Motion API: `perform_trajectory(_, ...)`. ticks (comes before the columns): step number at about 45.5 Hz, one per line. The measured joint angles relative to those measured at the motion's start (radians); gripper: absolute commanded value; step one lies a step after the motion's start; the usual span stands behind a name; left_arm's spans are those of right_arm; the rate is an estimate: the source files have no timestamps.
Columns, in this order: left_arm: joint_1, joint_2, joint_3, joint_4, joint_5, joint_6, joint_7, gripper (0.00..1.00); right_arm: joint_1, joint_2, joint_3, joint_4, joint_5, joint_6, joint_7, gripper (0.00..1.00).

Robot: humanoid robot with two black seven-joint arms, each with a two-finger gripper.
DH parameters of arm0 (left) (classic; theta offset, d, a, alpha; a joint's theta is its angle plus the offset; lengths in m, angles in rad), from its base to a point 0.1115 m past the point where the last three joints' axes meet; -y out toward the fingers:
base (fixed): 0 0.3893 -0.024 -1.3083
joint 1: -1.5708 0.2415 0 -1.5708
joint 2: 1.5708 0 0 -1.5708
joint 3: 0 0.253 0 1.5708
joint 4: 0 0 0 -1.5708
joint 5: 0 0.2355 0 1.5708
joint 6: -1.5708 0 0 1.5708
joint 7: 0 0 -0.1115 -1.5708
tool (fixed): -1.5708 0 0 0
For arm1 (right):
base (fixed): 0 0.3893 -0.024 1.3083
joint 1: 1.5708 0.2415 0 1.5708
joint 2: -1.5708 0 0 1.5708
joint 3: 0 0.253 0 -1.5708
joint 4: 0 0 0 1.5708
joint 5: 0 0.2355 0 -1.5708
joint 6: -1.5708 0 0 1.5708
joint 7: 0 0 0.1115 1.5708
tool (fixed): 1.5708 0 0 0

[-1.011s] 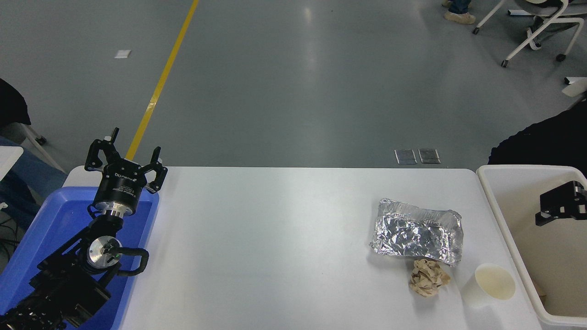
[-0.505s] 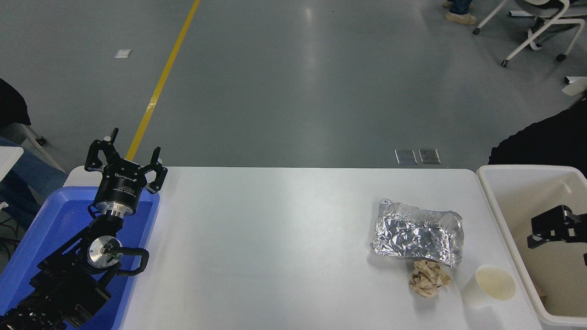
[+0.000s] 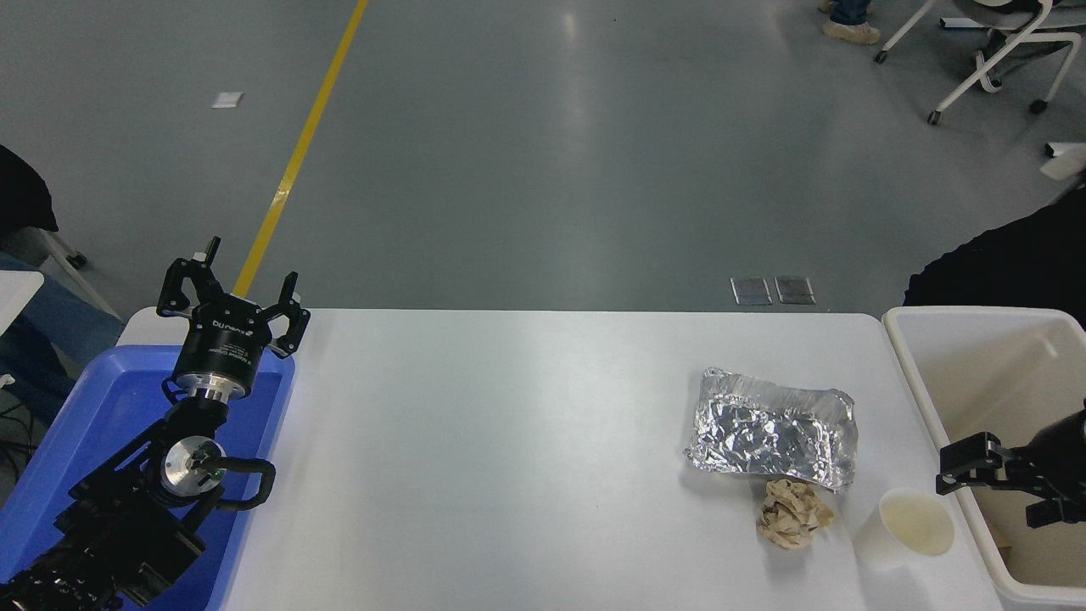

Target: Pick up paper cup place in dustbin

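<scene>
— Where does the paper cup (image 3: pixel 909 529) stand?
— Upright near the white table's (image 3: pixel 509 441) front right corner, beside the dustbin (image 3: pixel 933 399) and a brown paper ball (image 3: pixel 792 513).
— And the right gripper (image 3: pixel 1005 488)?
— Over the dustbin's left wall, fingers spread, holding nothing, close to the cup. The left gripper (image 3: pixel 231 297) sits parked, spread too, over the blue tray (image 3: pixel 93 424).

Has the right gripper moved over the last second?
Yes. The right gripper has come down the picture and leftward over the dustbin, toward the paper cup.
</scene>
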Motion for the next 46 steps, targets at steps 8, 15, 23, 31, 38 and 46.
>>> perform_trajectory(8,0.000,0.000,0.000,0.000,0.000,0.000,0.000,0.98,-0.066,0.003,0.038,-0.021,-0.001,-0.009,0.000,0.99)
perform_trajectory(15,0.000,0.000,0.000,0.000,0.000,0.000,0.000,0.98,-0.137,0.015,0.089,-0.057,-0.002,-0.019,0.000,0.98)
perform_trajectory(23,0.000,0.000,0.000,0.000,0.000,0.000,0.000,0.98,-0.205,0.038,0.134,-0.098,-0.002,-0.055,0.000,0.79)
perform_trajectory(31,0.000,0.000,0.000,0.000,0.000,0.000,0.000,0.98,-0.252,0.065,0.154,-0.129,-0.003,-0.103,0.001,0.30)
perform_trajectory(38,0.000,0.000,0.000,0.000,0.000,0.000,0.000,0.98,-0.274,0.083,0.162,-0.146,-0.004,-0.126,0.003,0.01)
perform_trajectory(46,0.000,0.000,0.000,0.000,0.000,0.000,0.000,0.98,-0.280,0.093,0.167,-0.154,-0.004,-0.137,0.007,0.00)
